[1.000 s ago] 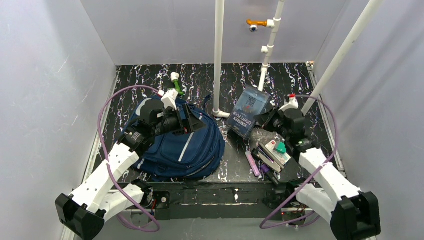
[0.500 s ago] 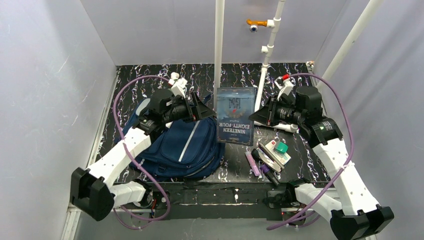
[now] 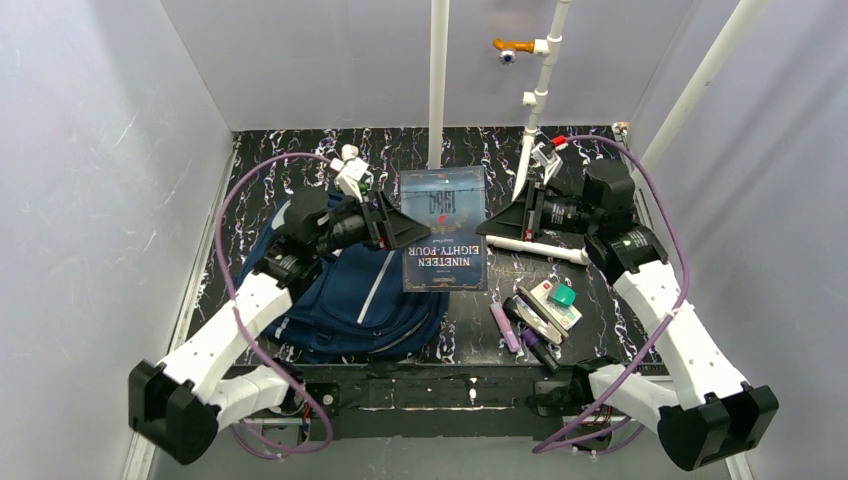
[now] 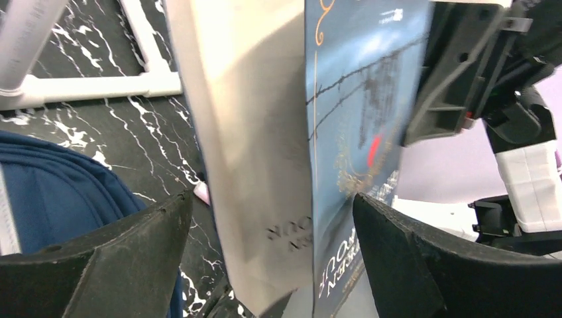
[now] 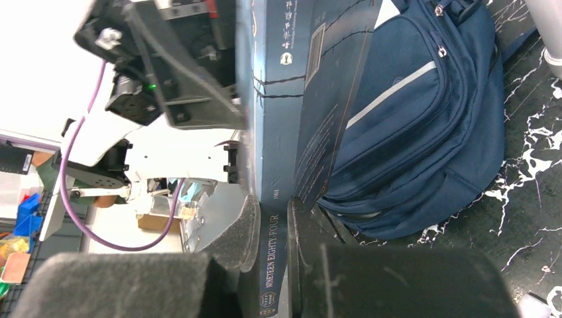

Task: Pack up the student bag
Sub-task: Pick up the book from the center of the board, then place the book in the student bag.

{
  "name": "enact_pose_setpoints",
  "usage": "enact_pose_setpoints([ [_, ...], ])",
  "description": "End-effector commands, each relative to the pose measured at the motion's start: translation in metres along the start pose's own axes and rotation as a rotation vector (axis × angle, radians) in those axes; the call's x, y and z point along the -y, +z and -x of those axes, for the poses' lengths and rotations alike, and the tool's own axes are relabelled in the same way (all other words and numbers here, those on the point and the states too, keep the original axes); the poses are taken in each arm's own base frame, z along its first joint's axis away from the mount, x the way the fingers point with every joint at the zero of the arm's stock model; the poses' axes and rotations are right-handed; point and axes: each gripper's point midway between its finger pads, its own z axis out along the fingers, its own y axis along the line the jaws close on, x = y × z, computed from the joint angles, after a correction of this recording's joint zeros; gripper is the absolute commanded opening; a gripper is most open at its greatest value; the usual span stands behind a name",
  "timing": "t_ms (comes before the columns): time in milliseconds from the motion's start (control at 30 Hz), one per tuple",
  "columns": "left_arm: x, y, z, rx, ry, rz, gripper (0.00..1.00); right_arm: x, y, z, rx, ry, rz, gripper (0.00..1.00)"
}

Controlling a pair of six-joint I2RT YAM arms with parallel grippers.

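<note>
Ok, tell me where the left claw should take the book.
Probably best to grip the book by its free page edge, from the left arm's side: the right claw pinches the spine, holding it in the air, and that thin edge faces the open left claw.

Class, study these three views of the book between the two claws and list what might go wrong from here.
1. The right claw pinches the book by one edge only; it may pivot or slip.
2. The left claw straddles the opposite edge, open; if the right releases first, the book may fall outside the student bag.
</note>
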Motion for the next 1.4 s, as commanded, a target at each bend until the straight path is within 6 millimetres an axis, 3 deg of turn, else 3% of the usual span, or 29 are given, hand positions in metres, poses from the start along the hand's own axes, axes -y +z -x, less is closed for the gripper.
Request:
enact_pose_setpoints([
  [0,0.003,-0.044,0.018,0.09,0.098,0.199,0.9,-0.011,0.006,0.01,0.019,-0.076,0.085,0.01],
  [67,-0.027,-0.077,0.023,0.114,0.093,0.475,0.9,0.002,0.011,0.008,0.02,-0.054,0.063,0.01],
  [100,-0.046,-0.101,0.035,0.174,0.115,0.651,0.91,0.006,0.014,0.007,0.013,-0.046,0.067,0.01],
  [200,-0.073,-0.14,0.031,0.198,0.148,0.867,0.98,0.013,0.025,0.005,0.007,-0.027,0.08,0.01],
  [367,-0.057,-0.153,0.035,0.252,0.179,0.824,0.98,-0.001,0.056,-0.001,-0.036,0.003,0.149,0.01],
  [567,-0.023,-0.185,0.064,0.407,0.296,0.795,0.97,-0.055,0.112,-0.025,-0.118,0.039,0.318,0.01],
  [667,-0.011,-0.197,0.071,0.489,0.322,0.766,0.96,-0.045,0.129,-0.029,-0.126,0.127,0.346,0.01],
  [767,-0.017,-0.186,0.06,0.484,0.307,0.709,0.97,-0.007,0.142,-0.049,-0.218,0.178,0.298,0.01],
  [867,-0.03,-0.153,0.033,0.373,0.199,0.626,0.97,0.06,0.142,-0.084,-0.423,0.201,0.103,0.01],
  [933,-0.039,-0.131,0.018,0.288,0.133,0.587,0.96,0.095,0.134,-0.091,-0.48,0.165,-0.001,0.01],
  [1067,-0.05,-0.094,-0.004,0.152,0.066,0.512,0.97,0.121,0.128,-0.073,-0.438,0.149,-0.067,0.01],
  [1167,-0.056,-0.068,-0.02,0.042,0.002,0.457,0.96,0.145,0.118,-0.073,-0.507,0.114,-0.157,0.01],
  [1267,-0.053,-0.06,-0.021,0.002,-0.029,0.438,0.95,0.137,0.118,-0.067,-0.494,0.129,-0.111,0.01],
  [1367,-0.051,-0.066,-0.011,0.049,0.014,0.454,0.95,0.126,0.12,-0.065,-0.471,0.14,-0.043,0.01],
])
